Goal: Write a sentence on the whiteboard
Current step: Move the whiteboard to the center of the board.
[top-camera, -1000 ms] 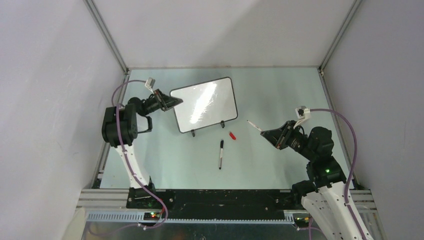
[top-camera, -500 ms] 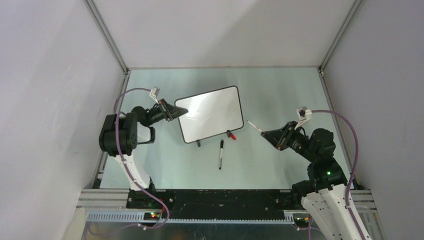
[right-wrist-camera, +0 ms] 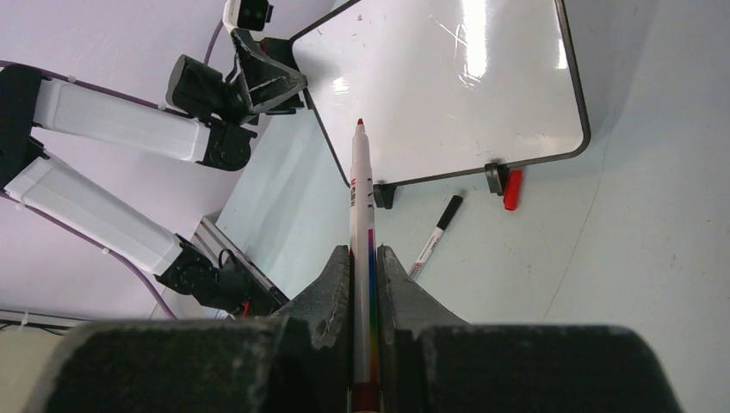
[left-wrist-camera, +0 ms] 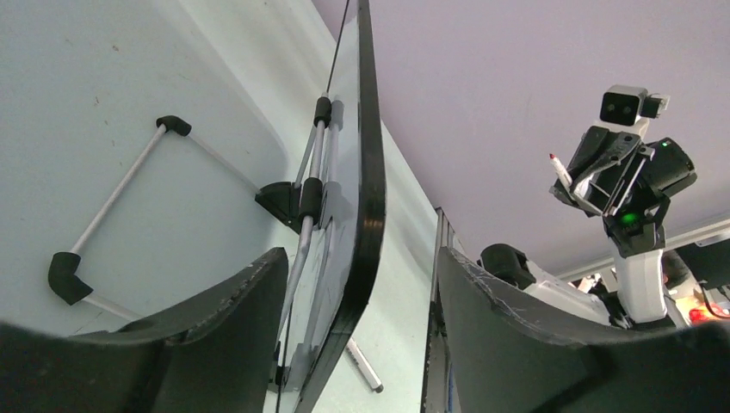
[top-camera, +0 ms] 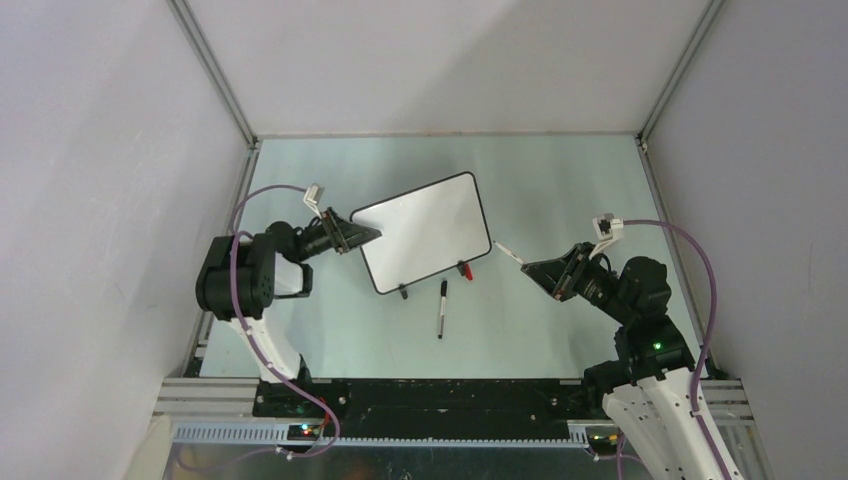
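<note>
The whiteboard (top-camera: pixel 425 232) stands tilted on its two black feet, and its white face (right-wrist-camera: pixel 448 86) is blank with glare; no red words show. My left gripper (top-camera: pixel 368 234) straddles its left edge; in the left wrist view the black frame (left-wrist-camera: pixel 372 172) sits between the fingers, close to the left one, with a gap to the right one (left-wrist-camera: pixel 361 254). My right gripper (top-camera: pixel 535 268) is shut on a red-tipped marker (right-wrist-camera: pixel 361 189), uncapped, tip pointing at the board from a short way off to the right.
A black capped marker (top-camera: pixel 441 308) lies on the table in front of the board. A red cap (top-camera: pixel 463 270) lies at the board's right foot. Grey walls and metal rails enclose the table.
The left gripper and the whiteboard have moved together toward the near right, and the board has turned. The board's right foot now sits by the red cap. The right arm barely moved.
</note>
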Motion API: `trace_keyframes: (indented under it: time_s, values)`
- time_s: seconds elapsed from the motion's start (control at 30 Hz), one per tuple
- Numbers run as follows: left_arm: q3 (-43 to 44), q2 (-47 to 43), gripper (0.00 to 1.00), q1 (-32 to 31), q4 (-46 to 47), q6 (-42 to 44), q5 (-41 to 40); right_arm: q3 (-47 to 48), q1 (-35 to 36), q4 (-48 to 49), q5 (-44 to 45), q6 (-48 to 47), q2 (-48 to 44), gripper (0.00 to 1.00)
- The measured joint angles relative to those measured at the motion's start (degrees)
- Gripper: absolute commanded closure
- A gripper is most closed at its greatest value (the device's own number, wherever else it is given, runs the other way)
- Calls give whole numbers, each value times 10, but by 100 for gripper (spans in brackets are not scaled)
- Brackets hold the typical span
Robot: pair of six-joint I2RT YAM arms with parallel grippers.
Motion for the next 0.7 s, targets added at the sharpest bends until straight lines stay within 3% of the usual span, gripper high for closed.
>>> trace_keyframes:
  time_s: [0.2, 0.47, 0.57, 0.7]
  values:
    - [0, 0, 3, 0, -2, 3, 0, 0, 0, 0, 0, 1, 1, 100]
    - [1, -19, 1, 3, -43, 34, -17, 0, 0, 0, 1, 1, 6, 100]
    - [2, -69, 1, 5, -139, 108, -36, 0, 0, 0, 1, 0, 8, 100]
    - [23, -173, 1, 3, -360, 268, -98, 0, 0, 0, 2, 0, 12, 100]
